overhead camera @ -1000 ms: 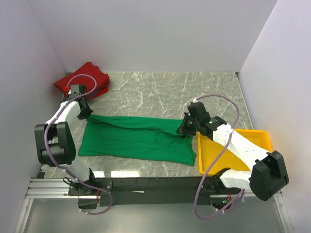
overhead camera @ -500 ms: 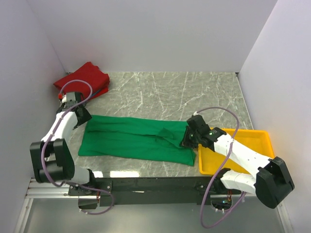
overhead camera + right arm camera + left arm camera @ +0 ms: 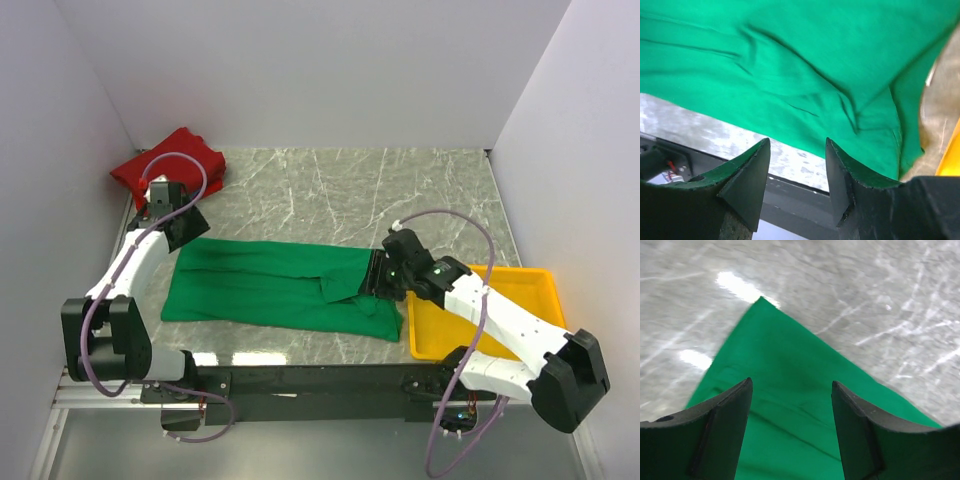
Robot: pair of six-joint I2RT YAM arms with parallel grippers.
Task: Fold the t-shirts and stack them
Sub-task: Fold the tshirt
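The green t-shirt (image 3: 275,290) lies folded into a long band across the middle of the marble table. Its far left corner (image 3: 762,302) shows in the left wrist view, and its near edge (image 3: 790,75) fills the right wrist view. The red t-shirt (image 3: 170,165) sits bunched in the far left corner. My left gripper (image 3: 185,232) (image 3: 791,385) hovers open just above the green shirt's left end, with nothing between its fingers. My right gripper (image 3: 378,280) (image 3: 797,145) is open over the shirt's right end, holding nothing.
A yellow tray (image 3: 520,290) stands at the right, partly under my right arm. White walls close the table on three sides. The dark front rail (image 3: 790,200) runs along the near edge of the table (image 3: 400,190).
Both grippers have let go of the green shirt and opened. The cloth still lies in a band. The left gripper has lifted slightly; the right has drawn toward the table's near edge.
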